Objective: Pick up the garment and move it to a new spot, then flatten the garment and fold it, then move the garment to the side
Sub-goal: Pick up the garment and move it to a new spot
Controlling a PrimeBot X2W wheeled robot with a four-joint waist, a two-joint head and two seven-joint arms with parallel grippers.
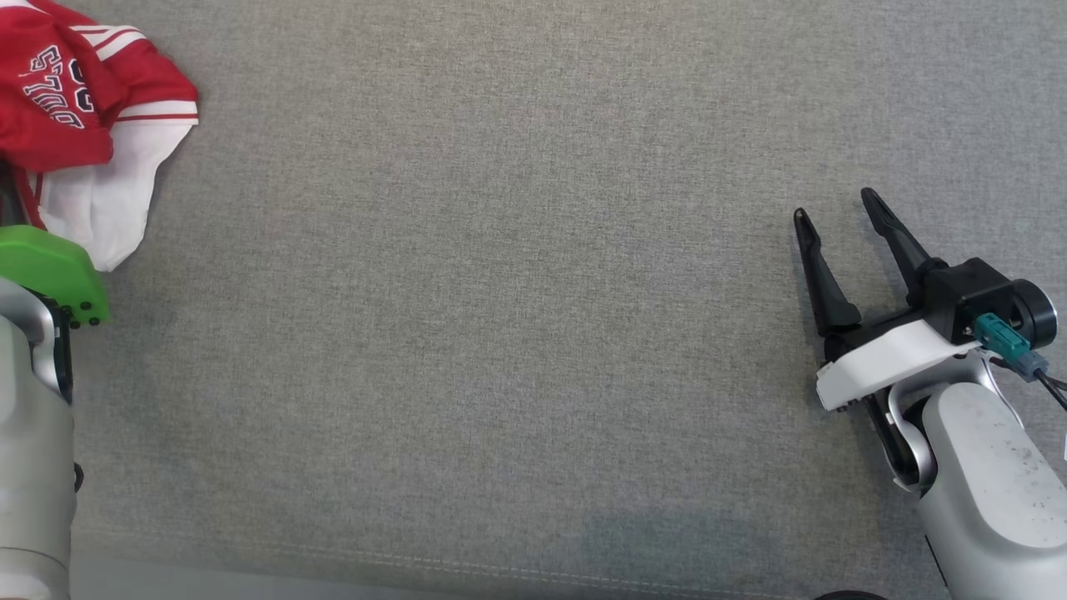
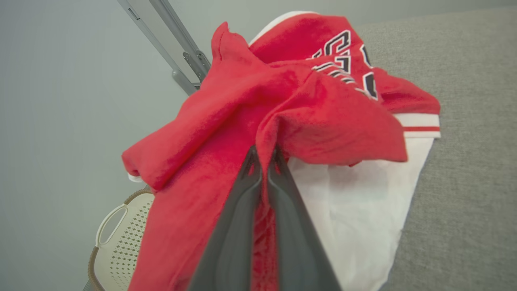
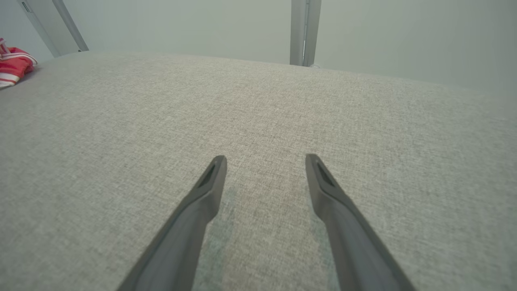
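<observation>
We look down on a wide grey fabric surface (image 1: pixel 500 333). At its far left edge lies the garment (image 1: pixel 92 108), a crumpled red and white jersey with dark lettering, bunched in a heap. Our left gripper (image 2: pixel 264 161) has its two dark fingers pressed together on a raised ridge of the red cloth, so it is holding the garment by a pinched fold. We judge the hold sits there because a ridge gives narrow fingers something to bite, which flat cloth would not. In the head view the left fingers are out of sight past the left edge, so we cannot tell for sure how much cloth is caught. Our right gripper (image 1: pixel 835 206) rests low over the bare surface at the far right, well apart from the garment. Its fingers are spread wide and hold nothing, which keeps it out of the way until the cloth comes toward the middle. Beyond the surface edge, beside the garment, stands a pale perforated basket (image 2: pixel 117 242). We judge the pick-up to be only beginning.
</observation>
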